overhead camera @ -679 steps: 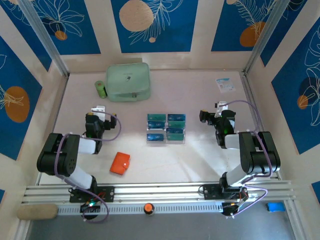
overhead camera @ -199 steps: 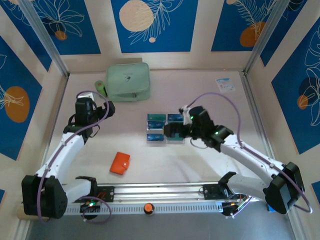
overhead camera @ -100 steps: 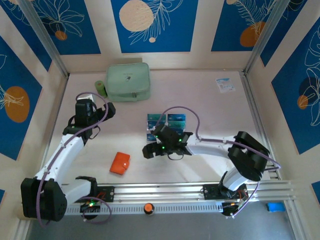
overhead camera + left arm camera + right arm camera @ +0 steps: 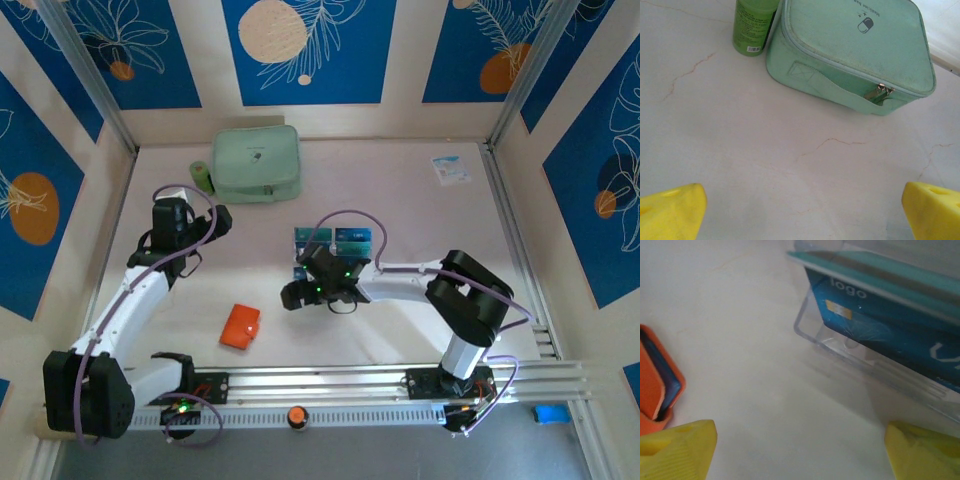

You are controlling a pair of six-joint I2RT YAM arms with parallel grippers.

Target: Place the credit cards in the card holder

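- The right gripper (image 4: 297,294) has swept in from the right side of the table, crossed the clear rack (image 4: 331,258), and now sits at the rack's near-left corner, between it and the card holder (image 4: 240,326).
- In its wrist view the jaws are spread with nothing between them (no card has been picked up): bare tabletop fills the gap at the right gripper (image 4: 800,452).
- That same view shows a teal credit card (image 4: 880,325) standing in the rack's front slot (image 4: 840,347) to the right, and the orange card holder (image 4: 652,385) edging in at the left, slightly agape with something blue inside.
- The credit cards (image 4: 334,238) stay in the rack, mid-table; the card holder lies near-left of them, well apart.
- The left gripper (image 4: 172,212) has reached out to the far left and held there, fingers released wide, with the mint pouch (image 4: 855,50) and green bottle (image 4: 752,25) ahead of it.
- My read: the right arm is lining up on either the front card or the wallet; no transfer has begun, so the task is barely started.
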